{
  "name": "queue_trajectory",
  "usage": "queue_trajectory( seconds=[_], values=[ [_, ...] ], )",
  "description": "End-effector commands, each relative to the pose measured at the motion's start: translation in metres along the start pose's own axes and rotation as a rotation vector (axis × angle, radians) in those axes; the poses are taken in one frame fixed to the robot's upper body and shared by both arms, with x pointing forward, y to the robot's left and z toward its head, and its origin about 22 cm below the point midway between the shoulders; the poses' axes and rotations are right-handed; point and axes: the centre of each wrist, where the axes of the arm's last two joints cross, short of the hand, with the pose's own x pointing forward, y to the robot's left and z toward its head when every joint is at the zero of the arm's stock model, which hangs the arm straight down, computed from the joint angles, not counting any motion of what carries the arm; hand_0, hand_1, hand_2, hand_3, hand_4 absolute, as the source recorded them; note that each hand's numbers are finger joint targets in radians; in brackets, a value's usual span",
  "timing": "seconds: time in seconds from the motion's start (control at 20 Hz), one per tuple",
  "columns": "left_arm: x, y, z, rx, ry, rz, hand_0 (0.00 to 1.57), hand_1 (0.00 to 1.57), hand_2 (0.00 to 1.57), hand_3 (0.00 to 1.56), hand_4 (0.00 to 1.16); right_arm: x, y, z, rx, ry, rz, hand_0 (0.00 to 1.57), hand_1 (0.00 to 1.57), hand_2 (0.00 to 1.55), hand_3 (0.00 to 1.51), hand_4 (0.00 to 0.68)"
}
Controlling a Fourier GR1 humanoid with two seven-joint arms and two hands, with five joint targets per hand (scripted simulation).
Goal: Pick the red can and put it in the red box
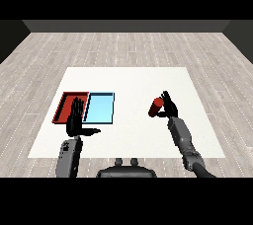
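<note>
The red can (155, 107) stands upright on the table at the right of the view, with my right hand (169, 105) open beside it on the right side. On the left part of the white table lies the red tray (63, 101), partly covered by my left hand (75, 119). That hand is open, its fingers straight and pointing up over the tray's right half, thumb spread to the right. The can is well to the right of both trays.
A light blue tray (100, 108) lies against the red tray's right side, between the red tray and the can. The white table (133, 81) stands on a wood-plank floor with dark walls behind.
</note>
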Motion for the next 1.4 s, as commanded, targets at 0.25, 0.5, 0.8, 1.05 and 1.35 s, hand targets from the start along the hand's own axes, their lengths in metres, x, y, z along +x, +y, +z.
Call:
queue_trajectory(
  seconds=[0.25, 0.5, 0.8, 1.05, 1.35],
  values=[
    [-0.003, 0.011, 0.01, 0.006, 0.0, -0.024, 0.0, 0.0, 0.0, 0.0, 0.0, 0.006, -0.004, -0.008, 0.017, 0.019, -0.004, 0.0, 0.0, 0.0, 0.0, 0.0],
    [-0.009, 0.01, 0.017, 0.022, -0.004, 0.003, 0.0, 0.0, 0.0, 0.0, 0.0, -0.003, 0.005, -0.013, 0.011, 0.031, 0.01, 0.0, 0.0, 0.0, 0.0, 0.0],
    [-0.002, -0.005, 0.006, 0.009, -0.011, 0.017, 0.0, 0.0, 0.0, 0.0, 0.0, -0.008, 0.024, -0.018, 0.014, 0.017, -0.003, 0.0, 0.0, 0.0, 0.0, 0.0],
    [0.014, 0.015, 0.02, 0.005, 0.014, 0.001, 0.0, 0.0, 0.0, 0.0, 0.0, -0.013, 0.021, -0.011, 0.042, 0.04, 0.019, 0.0, 0.0, 0.0, 0.0, 0.0],
    [-0.005, 0.001, 0.014, 0.015, 0.004, 0.007, 0.0, 0.0, 0.0, 0.0, 0.0, -0.01, 0.046, -0.029, 0.014, 0.069, 0.024, 0.0, 0.0, 0.0, 0.0, 0.0]
  ],
)
